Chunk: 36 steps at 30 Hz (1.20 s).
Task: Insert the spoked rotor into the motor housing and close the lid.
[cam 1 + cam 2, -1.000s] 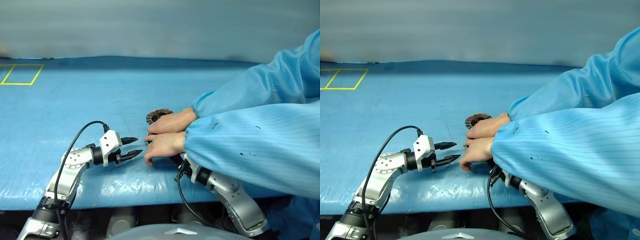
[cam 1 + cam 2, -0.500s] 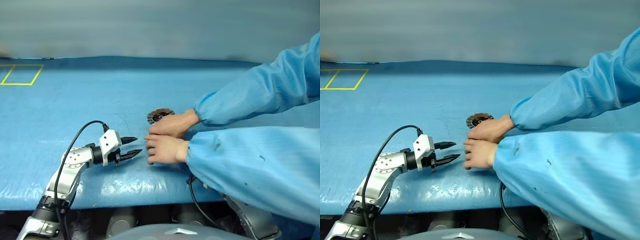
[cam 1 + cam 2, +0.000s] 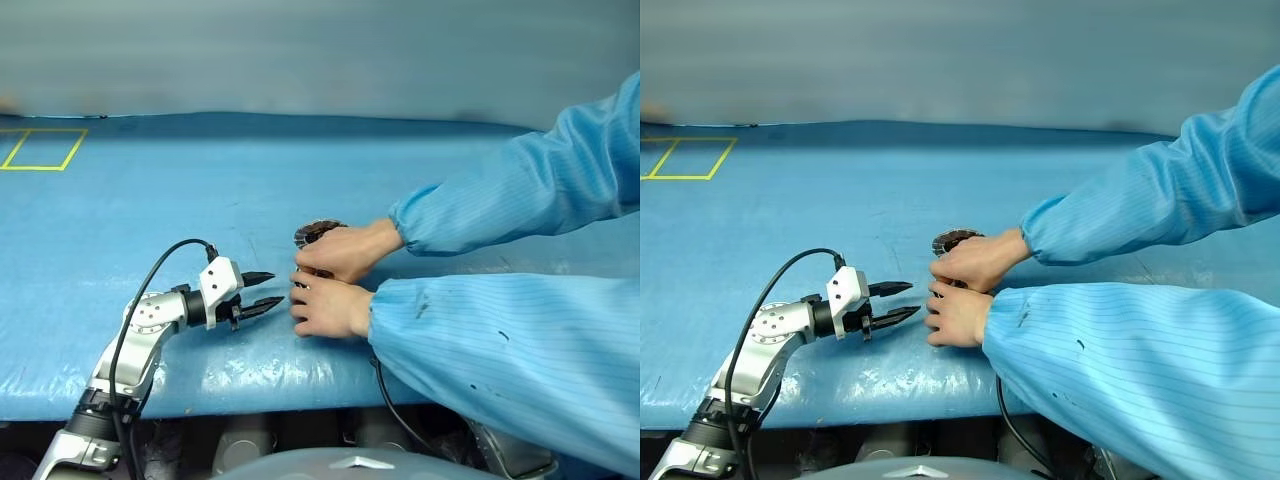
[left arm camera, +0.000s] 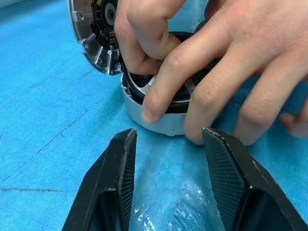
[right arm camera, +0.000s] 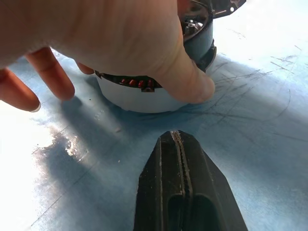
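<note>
The motor housing (image 4: 159,124), a round pale case with copper-brown windings (image 5: 137,83) under its rim, sits on the blue table. A person's two hands (image 3: 335,300) cover it. A dark ring (image 4: 139,89) lies in its mouth under the fingers; I cannot tell whether it is the spoked rotor. The lid (image 4: 96,33) stands tilted up at the housing's far side, segmented face showing. My left gripper (image 3: 264,292) is open, just left of the hands and pointing at the housing, nothing between its fingers (image 4: 122,163). My right gripper (image 5: 176,135) is shut and empty, its tip a little short of the housing.
The person's blue sleeves (image 3: 500,340) span the table's right half and hide my right arm in the eye views. A yellow taped square (image 3: 42,148) marks the far left. The table's front edge (image 3: 250,395) runs just below the left gripper.
The person's near sleeve has dropped lower and now hides my right arm, which has drawn a little to the right. The hands stay on the housing. The left gripper has not moved.
</note>
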Each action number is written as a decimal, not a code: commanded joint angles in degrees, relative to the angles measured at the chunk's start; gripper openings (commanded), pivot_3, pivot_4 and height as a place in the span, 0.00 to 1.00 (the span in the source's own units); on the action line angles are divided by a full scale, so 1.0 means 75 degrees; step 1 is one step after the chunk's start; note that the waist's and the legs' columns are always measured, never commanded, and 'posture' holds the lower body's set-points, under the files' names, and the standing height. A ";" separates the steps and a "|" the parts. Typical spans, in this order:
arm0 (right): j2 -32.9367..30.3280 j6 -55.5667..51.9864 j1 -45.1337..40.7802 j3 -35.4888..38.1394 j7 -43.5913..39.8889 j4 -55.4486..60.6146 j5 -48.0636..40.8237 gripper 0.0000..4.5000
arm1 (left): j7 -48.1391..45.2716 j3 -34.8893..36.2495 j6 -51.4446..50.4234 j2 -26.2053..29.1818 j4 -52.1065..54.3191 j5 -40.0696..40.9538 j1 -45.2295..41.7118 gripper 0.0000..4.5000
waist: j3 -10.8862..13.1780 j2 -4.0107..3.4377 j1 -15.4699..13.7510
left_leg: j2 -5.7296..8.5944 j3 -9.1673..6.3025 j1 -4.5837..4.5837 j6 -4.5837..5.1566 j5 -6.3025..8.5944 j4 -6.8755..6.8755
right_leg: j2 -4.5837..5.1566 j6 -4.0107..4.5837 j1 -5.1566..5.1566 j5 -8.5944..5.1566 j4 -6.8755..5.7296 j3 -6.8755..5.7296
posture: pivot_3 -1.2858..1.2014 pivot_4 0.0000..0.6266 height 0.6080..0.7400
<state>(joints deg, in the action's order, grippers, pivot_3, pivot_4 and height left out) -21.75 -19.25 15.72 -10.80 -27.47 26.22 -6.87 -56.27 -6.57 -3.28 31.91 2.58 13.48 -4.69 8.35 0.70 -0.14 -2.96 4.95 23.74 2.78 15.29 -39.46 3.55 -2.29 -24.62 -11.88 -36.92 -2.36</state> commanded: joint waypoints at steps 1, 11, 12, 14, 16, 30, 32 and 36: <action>0.0064 0.0168 -0.0123 -0.0003 0.0025 0.0171 -0.0029 0.00 | 0.0026 0.0025 0.0041 0.0006 0.0115 0.0011 -0.0056 0.51 | 0.0000 0.0000 0.0000 | 0.0000 0.0000 0.0000 0.0000 0.0000 0.0000 | 0.0000 0.0000 0.0000 0.0000 0.0000 0.0000 | 0.52 0.24 1.00; 0.0100 0.0150 -0.0160 -0.0084 0.0026 0.0178 0.0001 0.00 | 0.0036 -0.0028 0.0046 -0.0037 0.0116 -0.0012 -0.0032 0.51 | 0.0000 0.0000 -0.0003 | 0.0001 0.0000 -0.0001 0.0000 0.0000 0.0003 | 0.0000 0.0001 0.0003 0.0000 0.0001 0.0000 | 0.52 0.24 1.00; 0.0101 0.0151 -0.0158 -0.0085 0.0032 0.0179 0.0002 0.00 | 0.0037 -0.0030 0.0044 -0.0039 0.0119 -0.0006 -0.0028 0.51 | 0.0000 0.0000 -0.0002 | 0.0001 0.0001 -0.0002 0.0000 0.0000 0.0002 | 0.0000 0.0001 0.0002 0.0000 0.0001 0.0000 | 0.52 0.24 1.00; 0.0099 0.0145 -0.0161 -0.0093 0.0025 0.0183 -0.0006 0.00 | 0.0051 -0.0016 0.0049 -0.0042 0.0116 0.0015 -0.0028 0.51 | 0.0000 0.0000 -0.0002 | 0.0001 0.0000 -0.0002 0.0000 0.0000 0.0002 | 0.0001 0.0000 0.0001 0.0000 0.0001 0.0000 | 0.52 0.24 1.00; 0.0092 0.0136 -0.0173 -0.0100 0.0018 0.0176 -0.0002 0.00 | 0.0053 0.0004 0.0064 -0.0028 0.0110 0.0028 -0.0029 0.51 | 0.0000 0.0000 -0.0002 | 0.0001 0.0000 -0.0001 0.0000 0.0000 0.0003 | 0.0001 0.0001 0.0001 -0.0001 0.0001 -0.0001 | 0.52 0.24 1.00; 0.0082 0.0134 -0.0269 -0.0103 0.0018 0.0138 -0.0003 0.00 | 0.0124 -0.0009 0.0097 -0.0031 0.0100 0.0028 -0.0049 0.51 | 0.0000 0.0000 -0.0002 | 0.0001 0.0001 0.0001 0.0000 0.0000 0.0008 | 0.0000 0.0002 0.0002 -0.0001 0.0002 0.0000 | 0.52 0.24 1.00; 0.0088 0.0127 -0.0278 -0.0119 0.0019 0.0143 -0.0001 0.00 | 0.0126 -0.0015 0.0099 -0.0030 0.0100 0.0026 -0.0053 0.51 | 0.0000 0.0000 -0.0002 | 0.0001 0.0002 0.0001 0.0000 0.0000 0.0008 | 0.0000 0.0003 0.0003 -0.0001 0.0002 0.0000 | 0.52 0.24 1.00; 0.0104 0.0128 -0.0293 -0.0126 0.0031 0.0138 -0.0007 0.00 | 0.0133 -0.0018 0.0095 -0.0025 0.0096 0.0022 -0.0071 0.51 | 0.0000 0.0000 -0.0002 | 0.0001 0.0002 0.0001 0.0000 0.0000 0.0008 | 0.0000 0.0002 0.0004 -0.0001 0.0002 0.0000 | 0.52 0.24 1.00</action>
<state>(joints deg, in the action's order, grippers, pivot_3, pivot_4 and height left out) -21.17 -19.23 13.95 -11.89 -27.43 26.14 -6.83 -55.17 -7.17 -3.33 31.69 2.58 13.49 -4.68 8.35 0.70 -0.16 -2.96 4.96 23.74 2.77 15.29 -39.40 3.55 -2.27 -24.60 -11.89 -36.90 -2.36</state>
